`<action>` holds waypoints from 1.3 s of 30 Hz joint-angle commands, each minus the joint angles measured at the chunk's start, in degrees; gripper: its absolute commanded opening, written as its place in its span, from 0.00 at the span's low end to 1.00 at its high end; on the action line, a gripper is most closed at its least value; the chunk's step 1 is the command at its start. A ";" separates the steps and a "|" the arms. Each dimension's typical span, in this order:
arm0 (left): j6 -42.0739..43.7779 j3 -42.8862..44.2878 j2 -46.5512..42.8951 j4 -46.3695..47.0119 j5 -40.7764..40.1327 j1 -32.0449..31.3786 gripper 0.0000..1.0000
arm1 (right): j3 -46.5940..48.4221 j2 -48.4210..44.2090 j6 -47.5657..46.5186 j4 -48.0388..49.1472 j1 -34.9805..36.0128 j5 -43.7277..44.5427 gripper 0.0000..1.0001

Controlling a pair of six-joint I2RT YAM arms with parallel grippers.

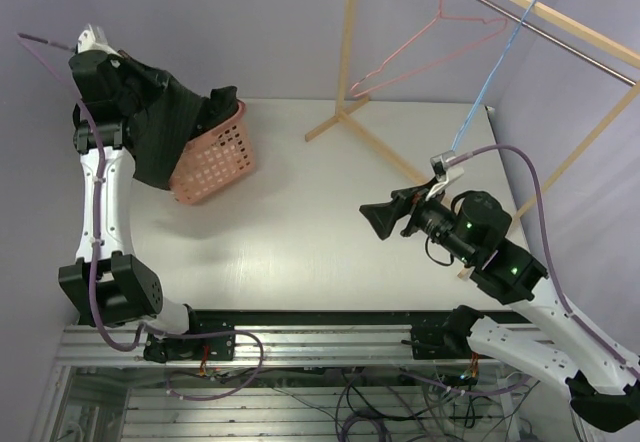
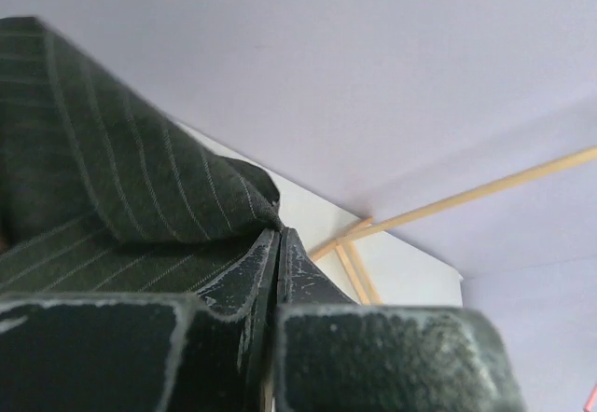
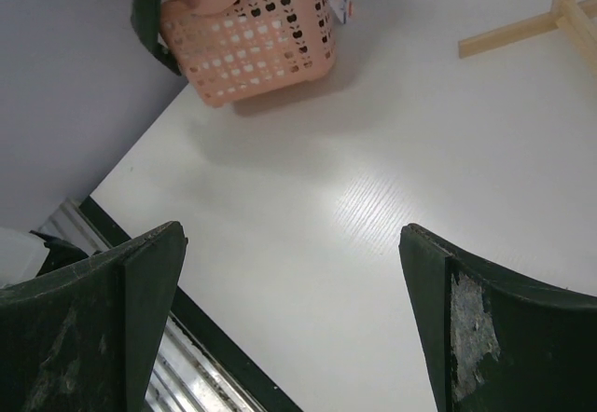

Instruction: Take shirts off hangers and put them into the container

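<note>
— Where's your left claw?

— My left claw (image 2: 280,237) is clamped tight on a fold of the pinstriped shirt (image 2: 121,179), held up off the bench (image 1: 300,232). From above I can't see the claw itself. The cloth hangs down from its tips, and my left arm (image 1: 105,192) is bare.

— And the shirt's other end?

— It spills over the rim of the basket (image 1: 215,157) at the far left of the bench, part inside and part down the outside.

— Right side?

— My right claw (image 3: 291,233) gapes wide, holding nothing, over bare bench and facing the basket, well apart from it. The blue hanger (image 1: 490,77) dangles just behind its wrist. The pink hanger (image 1: 440,42) hangs beside that one on the rack (image 1: 347,52).
</note>
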 commanded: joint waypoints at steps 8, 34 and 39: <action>4.93 -12.73 -3.81 -0.01 -2.27 -2.18 0.07 | -0.27 -2.41 -0.43 -0.12 -0.03 2.22 1.00; 13.80 -0.45 5.59 1.07 -20.29 -15.60 0.07 | 1.12 -0.21 -0.11 0.06 -0.04 1.69 1.00; 22.93 -4.29 12.94 -15.68 -24.38 -18.83 0.07 | 0.97 -0.68 -0.91 -0.55 -0.04 2.78 1.00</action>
